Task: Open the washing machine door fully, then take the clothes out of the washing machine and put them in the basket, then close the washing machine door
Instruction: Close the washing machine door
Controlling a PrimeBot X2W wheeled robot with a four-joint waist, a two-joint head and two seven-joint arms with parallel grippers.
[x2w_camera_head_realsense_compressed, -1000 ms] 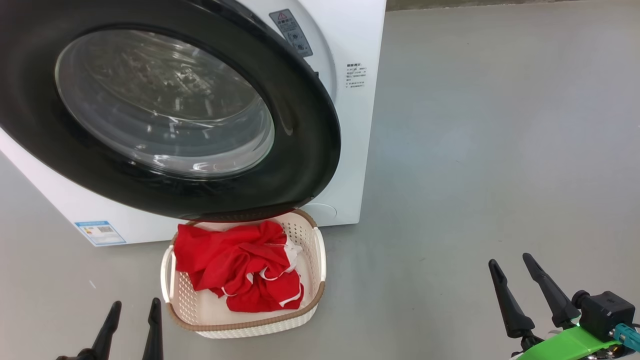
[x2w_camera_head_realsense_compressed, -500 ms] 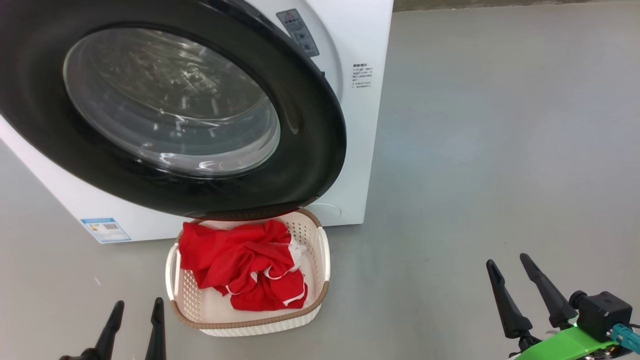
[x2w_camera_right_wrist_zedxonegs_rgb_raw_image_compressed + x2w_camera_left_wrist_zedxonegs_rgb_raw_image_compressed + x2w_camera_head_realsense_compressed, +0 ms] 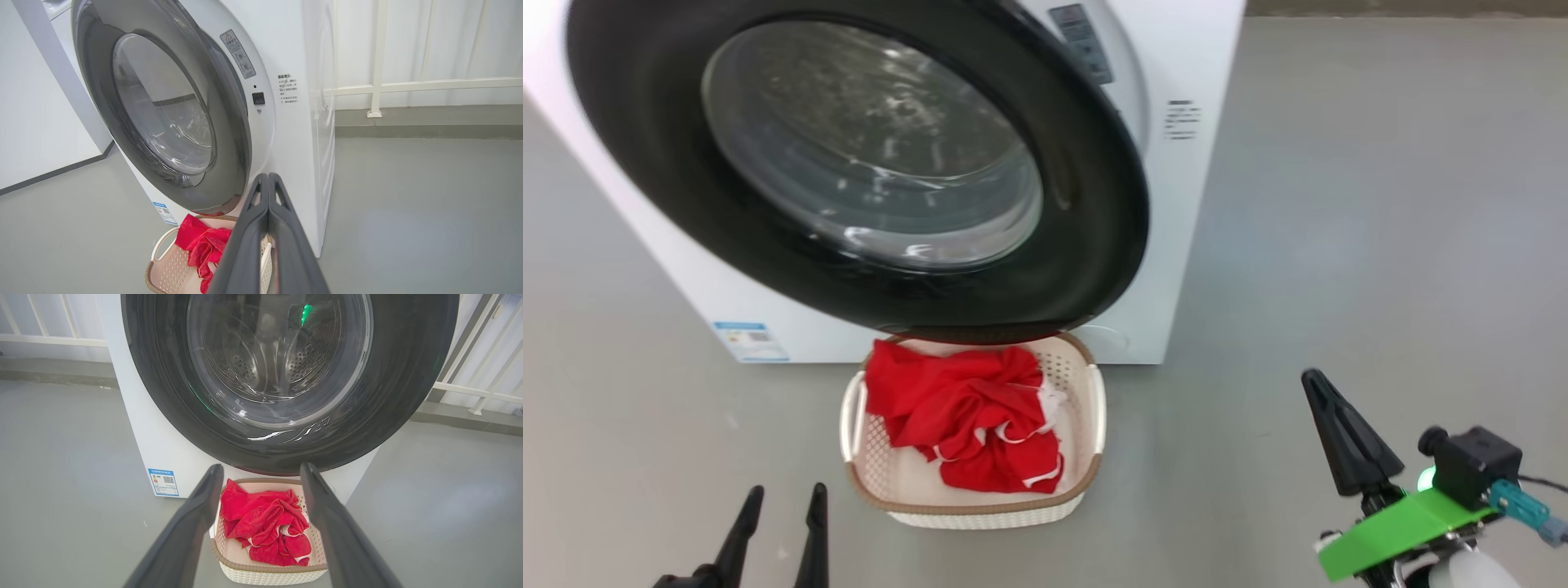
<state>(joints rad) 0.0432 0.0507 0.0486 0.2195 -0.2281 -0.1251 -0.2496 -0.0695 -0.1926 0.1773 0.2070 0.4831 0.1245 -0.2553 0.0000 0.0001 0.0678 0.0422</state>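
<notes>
The washing machine door (image 3: 866, 163), black-rimmed with a bulging glass window, stands ajar in front of the white washing machine (image 3: 1192, 204), a gap showing at its right edge (image 3: 241, 122). Below its lower rim on the floor sits the cream basket (image 3: 1094, 408) with the red clothes (image 3: 964, 408) piled inside. My left gripper (image 3: 787, 490) is open at the lower left, just left of the basket; its fingers frame the clothes (image 3: 265, 522) in the left wrist view. My right gripper (image 3: 1311, 376) is shut on nothing, well right of the basket, pointing at the machine's front corner (image 3: 267, 175).
Grey floor (image 3: 1380, 204) stretches wide to the right of the machine. A white railing (image 3: 408, 85) and wall stand behind it, and a white wall (image 3: 36, 102) runs along its other side. A blue label (image 3: 750, 340) marks the machine's lower front.
My right gripper has shut its fingers and lifted slightly. The head camera has turned, so the machine and basket sit further right. The left gripper stays open.
</notes>
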